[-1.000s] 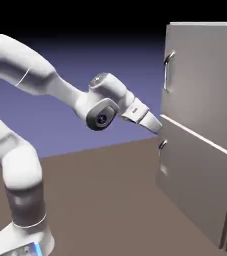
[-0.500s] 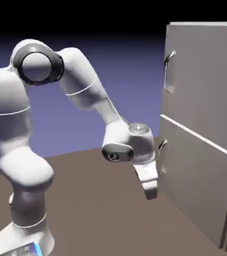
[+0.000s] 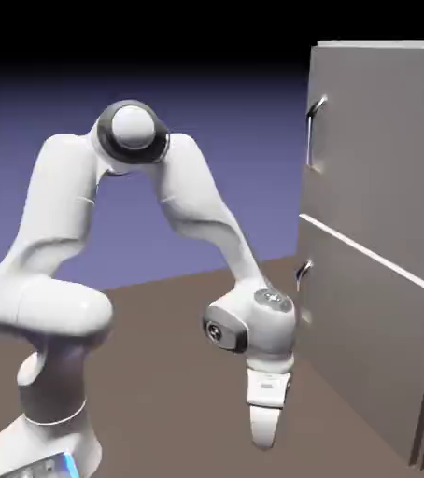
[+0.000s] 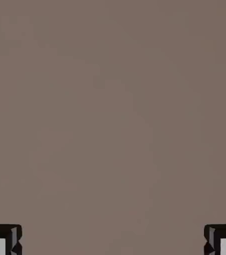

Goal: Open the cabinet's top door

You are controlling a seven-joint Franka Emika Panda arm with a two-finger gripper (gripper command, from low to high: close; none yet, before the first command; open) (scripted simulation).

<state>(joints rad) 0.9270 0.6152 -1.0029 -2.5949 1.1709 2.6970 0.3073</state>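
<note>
— Where is the pincer at this moment?

— I see the pincer [image 3: 263, 439] low in the exterior view, pointing down to the brown table [image 3: 160, 373], just above its surface. The arm [image 3: 197, 215] makes an arch from its base at the lower left, up over a round joint, and then down to the wrist. The pincer is empty. In the hand view its 2 fingertips [image 4: 3, 240] sit at the far bottom corners, spread wide, and between them I see only the plain brown of the table.

— And the cabinet?

— The cabinet [image 3: 384, 243] stands on the right side of the exterior view, tall and grey, with 2 flat front panels. The top door [image 3: 384, 140] is the upper panel, and it looks closed, flat with the cabinet front. Its small silver handle [image 3: 315, 110] is near the left edge of the panel, high up. The lower panel [image 3: 365, 345] has its own small handle [image 3: 302, 272], which is beside the wrist of the arm.

— Is the pincer touching the cabinet?

— No. It hangs to the left of the lower panel, near its bottom part but apart from it, and it is well below the handle of the top door.
</note>
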